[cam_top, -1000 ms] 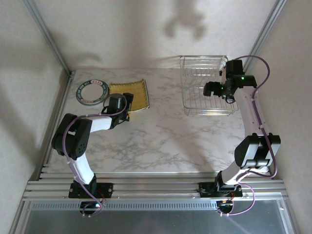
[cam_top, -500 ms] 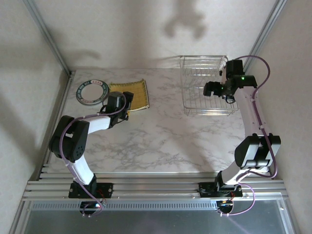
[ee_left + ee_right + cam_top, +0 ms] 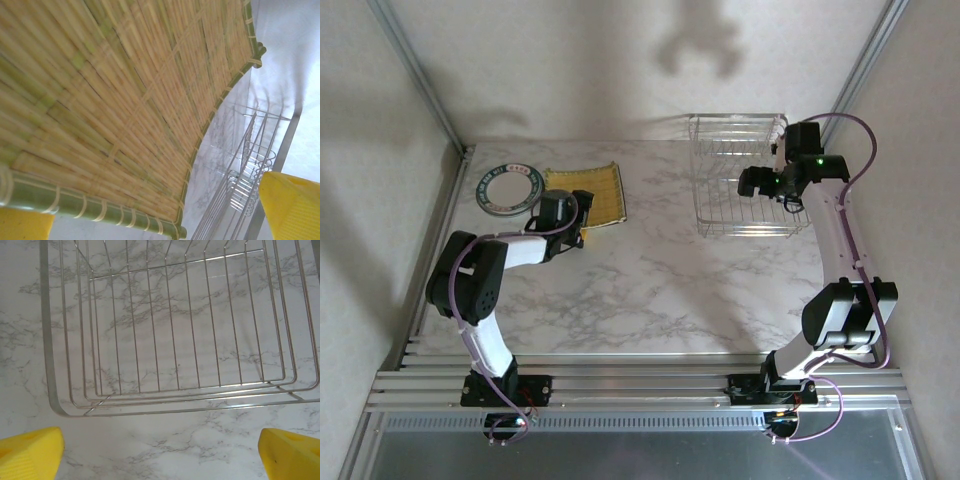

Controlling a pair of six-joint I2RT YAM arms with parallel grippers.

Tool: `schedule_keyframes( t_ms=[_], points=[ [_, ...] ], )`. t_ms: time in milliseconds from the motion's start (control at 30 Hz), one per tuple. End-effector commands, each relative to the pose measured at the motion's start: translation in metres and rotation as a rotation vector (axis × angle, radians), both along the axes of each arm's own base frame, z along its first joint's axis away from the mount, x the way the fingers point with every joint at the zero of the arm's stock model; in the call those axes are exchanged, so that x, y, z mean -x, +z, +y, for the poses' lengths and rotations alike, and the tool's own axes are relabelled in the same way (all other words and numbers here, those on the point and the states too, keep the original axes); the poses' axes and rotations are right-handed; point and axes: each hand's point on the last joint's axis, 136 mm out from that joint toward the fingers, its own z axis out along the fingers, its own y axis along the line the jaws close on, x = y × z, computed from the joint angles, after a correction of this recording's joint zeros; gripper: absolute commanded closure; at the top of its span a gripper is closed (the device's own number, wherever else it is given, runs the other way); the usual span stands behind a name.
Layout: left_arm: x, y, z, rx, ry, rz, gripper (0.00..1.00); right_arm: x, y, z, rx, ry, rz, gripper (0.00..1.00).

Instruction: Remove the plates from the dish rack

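White grey-veined marble tabletop [image 3: 660,280]; ribbed aluminium rail [image 3: 640,385] along near edge; plain beige walls [image 3: 570,70].

Top external: high and behind the arm bases, looking down on the whole table [image 3: 650,290].
Left wrist: hard against the yellow bamboo mat [image 3: 125,100] near the far-left corner, facing across to the rack [image 3: 240,185].
Right wrist: close above the rack, facing down.
Shared: rack, all three views.
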Motion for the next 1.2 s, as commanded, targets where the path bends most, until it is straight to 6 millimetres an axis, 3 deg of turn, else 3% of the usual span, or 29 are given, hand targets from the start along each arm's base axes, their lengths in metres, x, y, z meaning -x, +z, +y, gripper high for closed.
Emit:
schedule_keyframes(
  t_ms=[0,267,567,800,967,1067,1133,1167],
  points=[
    [-0.011,0.020,-0.003,0.028,-0.015,-0.060,0.00,-0.001,0.014,0.000,-0.013,-0.003,-0.034,0.01],
    [0.004,0.027,0.000,0.024,-0.019,-0.071,0.00,-0.001,0.015,0.001,-0.018,0.001,-0.038,0.01],
    [0.019,0.019,0.000,-0.012,-0.036,-0.048,0.00,0.003,0.017,0.001,-0.022,0.001,-0.045,0.01],
    [0.029,0.034,-0.001,-0.081,-0.061,-0.067,0.00,0.003,0.019,0.001,-0.022,0.001,-0.050,0.01],
    [0.036,0.071,0.014,-0.249,-0.071,-0.122,0.00,0.005,0.022,-0.002,-0.005,0.000,-0.053,0.01],
    [0.026,0.122,0.036,-0.472,-0.130,-0.210,0.00,0.007,0.023,-0.004,0.014,-0.001,-0.046,0.01],
    [0.014,0.159,0.046,-0.657,-0.261,-0.249,0.00,0.009,0.023,-0.006,0.024,-0.001,-0.041,0.01],
    [0.012,0.168,0.049,-0.725,-0.331,-0.231,0.00,0.009,0.023,-0.007,0.027,-0.002,-0.038,0.01]
  ],
)
